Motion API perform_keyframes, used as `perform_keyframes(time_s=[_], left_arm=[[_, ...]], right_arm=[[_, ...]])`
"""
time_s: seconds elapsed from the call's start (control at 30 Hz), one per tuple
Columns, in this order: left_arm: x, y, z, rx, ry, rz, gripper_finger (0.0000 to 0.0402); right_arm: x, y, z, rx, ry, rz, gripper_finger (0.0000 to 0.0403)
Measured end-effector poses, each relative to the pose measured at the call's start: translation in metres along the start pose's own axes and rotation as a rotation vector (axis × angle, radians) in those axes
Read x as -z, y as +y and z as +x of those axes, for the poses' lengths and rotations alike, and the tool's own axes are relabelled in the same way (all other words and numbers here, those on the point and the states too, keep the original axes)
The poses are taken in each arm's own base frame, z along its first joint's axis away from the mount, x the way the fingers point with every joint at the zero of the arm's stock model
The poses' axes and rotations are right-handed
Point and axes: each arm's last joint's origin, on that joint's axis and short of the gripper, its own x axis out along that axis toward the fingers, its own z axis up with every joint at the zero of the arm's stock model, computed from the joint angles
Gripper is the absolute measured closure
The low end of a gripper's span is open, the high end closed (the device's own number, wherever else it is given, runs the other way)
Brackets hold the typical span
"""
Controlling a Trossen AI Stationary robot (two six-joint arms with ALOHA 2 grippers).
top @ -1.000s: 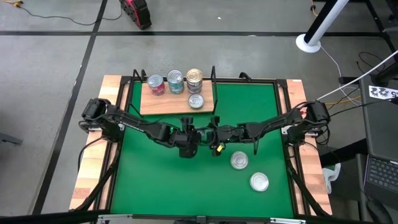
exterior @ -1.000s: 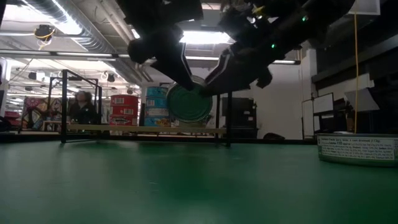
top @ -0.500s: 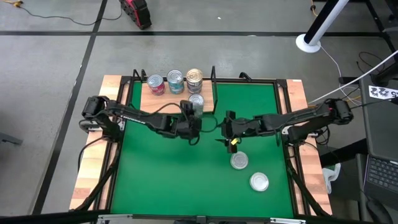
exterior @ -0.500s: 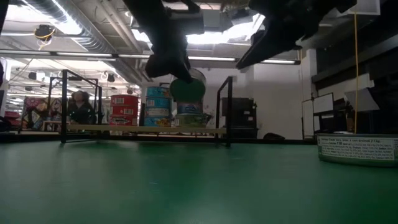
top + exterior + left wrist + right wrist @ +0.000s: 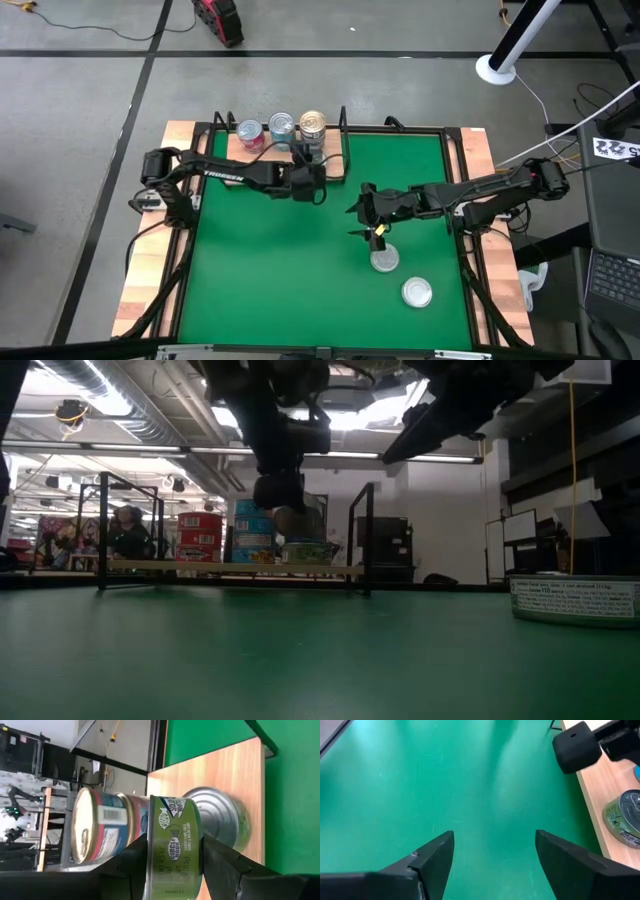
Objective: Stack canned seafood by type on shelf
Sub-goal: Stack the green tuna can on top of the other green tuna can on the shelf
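My left gripper (image 5: 312, 172) reaches over the right part of the wooden shelf (image 5: 255, 158) and is shut on a green-labelled tin (image 5: 172, 845). Just beyond and below that tin, a lone silver-lidded tin (image 5: 220, 815) stands on the shelf. Three stacks of tins (image 5: 281, 130) stand along the shelf's far edge. My right gripper (image 5: 370, 222) hangs open over the green mat (image 5: 270, 260), nothing between its fingers (image 5: 435, 855). Two more tins (image 5: 385, 260) (image 5: 417, 292) lie on the mat near it. My left gripper pinches the green-labelled tin by its two flat faces (image 5: 150, 855), one finger (image 5: 131, 862) on each, with the side label showing between them. The fingers slant down from the table's left and near side. The tin is lifted clear, over the lone tin on the shelf.
Black metal uprights (image 5: 368, 535) stand at the shelf's ends. One of the tins on the mat shows at the right in the low view (image 5: 575, 598). A person (image 5: 130, 530) stands in the room far behind the table.
My left gripper has carried the tin from the mat's middle toward the far edge, over the shelf, rolling so the tin's round face no longer looks at the near edge. My right gripper has drawn back toward the right and risen.
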Motion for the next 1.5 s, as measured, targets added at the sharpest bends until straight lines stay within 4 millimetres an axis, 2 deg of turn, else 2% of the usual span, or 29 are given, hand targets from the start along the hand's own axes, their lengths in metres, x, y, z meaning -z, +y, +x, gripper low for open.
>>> perform_keyframes(time_s=[0.4, 0.77, 0.87, 1.17, 1.5], left_arm=[[0.000, 0.002, 0.013, 0.015, -0.014, 0.026, 0.0248], [-0.002, -0.010, 0.026, 0.028, -0.009, 0.115, 0.0245], [-0.002, -0.013, 0.028, 0.045, -0.010, 0.128, 0.0229], [-0.002, -0.014, 0.028, 0.046, -0.014, 0.110, 0.0144], [-0.004, -0.018, 0.024, 0.045, -0.029, 0.266, 0.0141]], right_arm=[[0.001, 0.000, 0.000, 0.003, 0.006, -0.001, 0.0125], [0.001, 0.000, 0.000, 0.002, 0.012, -0.002, 0.0125], [0.002, 0.000, 0.000, 0.002, 0.022, -0.003, 0.0125], [0.002, 0.000, 0.000, 0.002, 0.024, -0.003, 0.0125], [0.003, 0.000, 0.000, 0.001, 0.030, -0.003, 0.0125]])
